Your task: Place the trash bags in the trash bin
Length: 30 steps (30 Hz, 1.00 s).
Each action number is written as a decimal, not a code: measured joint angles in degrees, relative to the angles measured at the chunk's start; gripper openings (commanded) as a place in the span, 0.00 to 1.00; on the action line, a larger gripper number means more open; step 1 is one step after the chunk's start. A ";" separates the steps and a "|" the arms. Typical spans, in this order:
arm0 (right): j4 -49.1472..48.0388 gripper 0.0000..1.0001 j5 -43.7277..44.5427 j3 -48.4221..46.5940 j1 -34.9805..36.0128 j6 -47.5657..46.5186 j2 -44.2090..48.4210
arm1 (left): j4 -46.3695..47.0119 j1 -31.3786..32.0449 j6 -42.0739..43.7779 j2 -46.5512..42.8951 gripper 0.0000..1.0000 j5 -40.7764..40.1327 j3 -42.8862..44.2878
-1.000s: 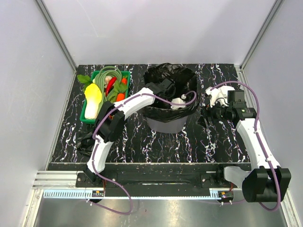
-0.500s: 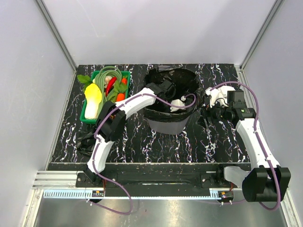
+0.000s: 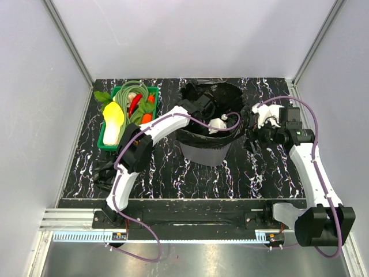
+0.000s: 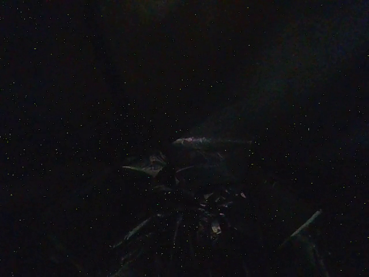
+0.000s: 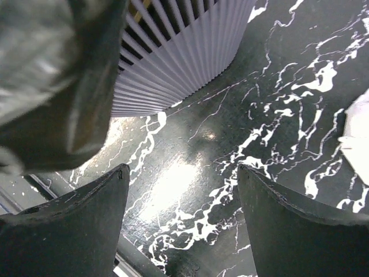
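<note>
The grey mesh trash bin (image 3: 207,153) stands mid-table with a black trash bag (image 3: 228,95) draped in and over its rim. My left gripper (image 3: 216,124) reaches down inside the bag. The left wrist view is almost black and shows only faint wrinkled film (image 4: 196,173), not its fingers. A second crumpled black bag (image 3: 104,173) lies on the table near the left arm. My right gripper (image 3: 252,140) hovers low just right of the bin, open with nothing in it (image 5: 181,196). Its view shows the bin's ribbed wall (image 5: 179,57) and the overhanging bag (image 5: 52,75).
A green crate (image 3: 105,144) of toy vegetables sits at the back left. A white roll (image 3: 264,117) lies behind the right gripper, also at the right edge of its wrist view (image 5: 357,138). The black marble tabletop (image 3: 230,179) is walled in on three sides.
The bag's mouth has spread wider over the bin's rim and the bin has shifted slightly right. The right gripper has edged slightly right.
</note>
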<state>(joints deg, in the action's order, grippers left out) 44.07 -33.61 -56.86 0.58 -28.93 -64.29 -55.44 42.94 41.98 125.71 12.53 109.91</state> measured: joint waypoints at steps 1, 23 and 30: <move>0.63 0.80 0.37 -0.90 -0.42 -0.20 0.04 | 0.09 0.02 -0.02 -0.07 0.99 0.00 0.00; 6.71 0.78 -0.42 -30.86 -4.39 7.43 -3.37 | 1.99 0.13 -1.53 -4.17 0.99 0.02 0.00; 1.53 0.78 -1.46 -30.34 -4.15 14.23 -7.69 | 2.36 0.13 -2.40 -7.37 0.99 0.26 0.15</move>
<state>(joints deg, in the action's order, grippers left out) 45.60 -35.07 -87.20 -3.57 -14.70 -71.99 -53.08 43.07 39.57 118.34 12.80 110.06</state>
